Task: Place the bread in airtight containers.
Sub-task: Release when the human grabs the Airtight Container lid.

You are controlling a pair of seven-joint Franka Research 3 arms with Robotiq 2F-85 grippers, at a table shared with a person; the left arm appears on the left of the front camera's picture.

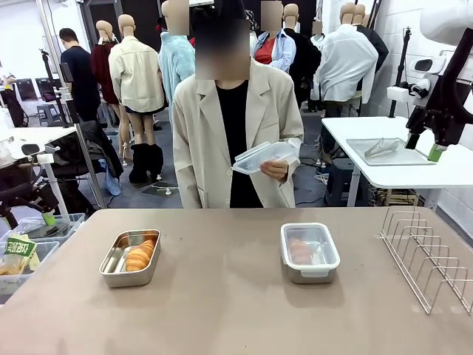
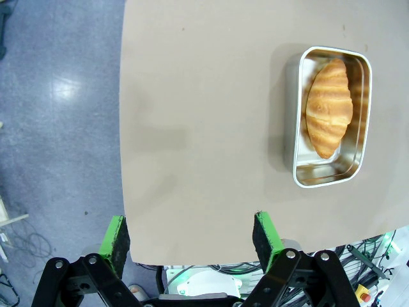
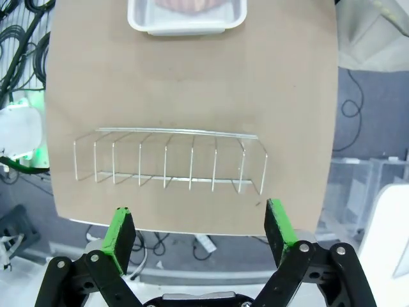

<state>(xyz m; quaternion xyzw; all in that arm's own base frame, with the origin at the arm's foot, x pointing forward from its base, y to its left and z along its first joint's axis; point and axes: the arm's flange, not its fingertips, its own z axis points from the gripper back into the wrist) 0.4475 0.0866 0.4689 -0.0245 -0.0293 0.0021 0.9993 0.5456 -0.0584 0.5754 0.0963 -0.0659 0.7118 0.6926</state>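
An open steel tin (image 1: 130, 259) sits left of centre on the table with one golden bread roll (image 1: 140, 255) lying in it. In the left wrist view the same tin (image 2: 295, 121) and roll (image 2: 329, 109) lie far ahead of my left gripper (image 2: 190, 236), which is open and holds nothing. A second tin (image 1: 310, 252) stands right of centre with a clear lid on, some pinkish food dimly visible through it. Its edge (image 3: 186, 16) shows beyond my open, empty right gripper (image 3: 199, 229). The person holds another clear lid (image 1: 266, 157) in one hand at the far side.
A wire rack (image 1: 427, 255) stands at the table's right edge, and in the right wrist view the wire rack (image 3: 169, 160) is between my right gripper and the lidded tin. Plastic bins (image 1: 29, 244) sit off the table's left side. Both arms hang back beyond the table's sides.
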